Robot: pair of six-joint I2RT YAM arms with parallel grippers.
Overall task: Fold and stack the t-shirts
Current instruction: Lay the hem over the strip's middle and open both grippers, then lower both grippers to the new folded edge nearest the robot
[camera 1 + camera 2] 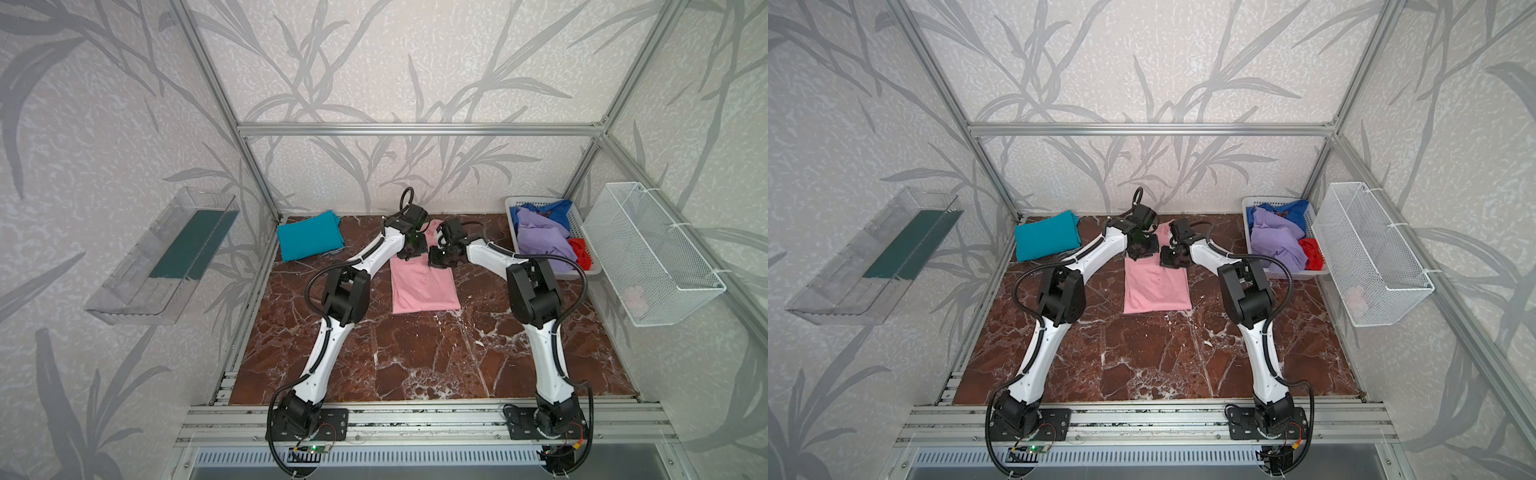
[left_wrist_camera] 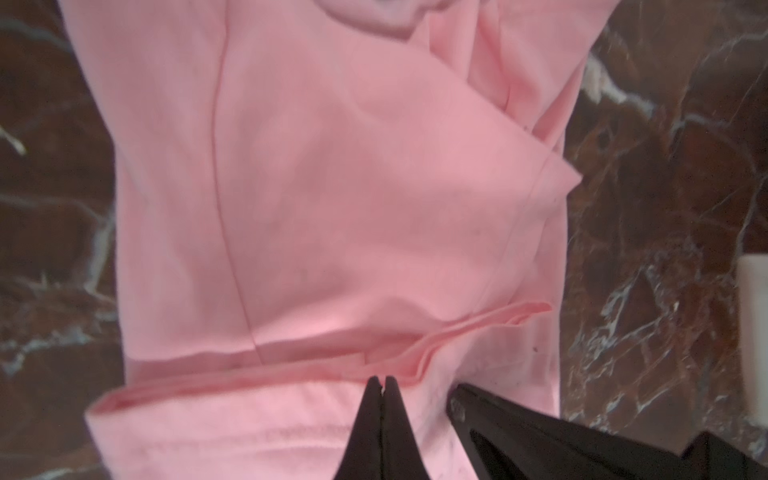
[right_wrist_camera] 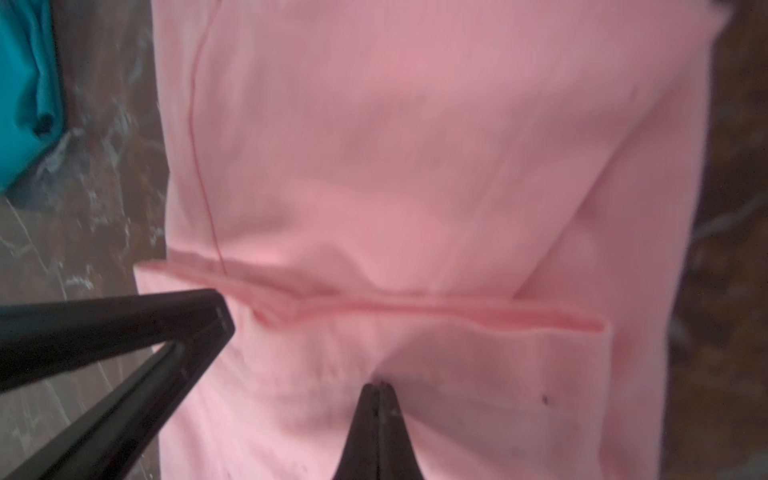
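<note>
A light pink t-shirt, folded into a narrow strip, lies in the middle of the marbled table. Both grippers meet near its middle. My left gripper is shut, tips pressed into the pink cloth by a raised fold. Beside it, my right gripper is shut too, and the pink cloth puckers at its tips. A folded teal t-shirt lies at the far left. Lavender, blue and red t-shirts are heaped at the far right.
The heaped shirts sit in a white slotted basket in the far right corner. A white wire basket hangs on the right wall and a clear tray on the left wall. Aluminium frame posts stand at the corners.
</note>
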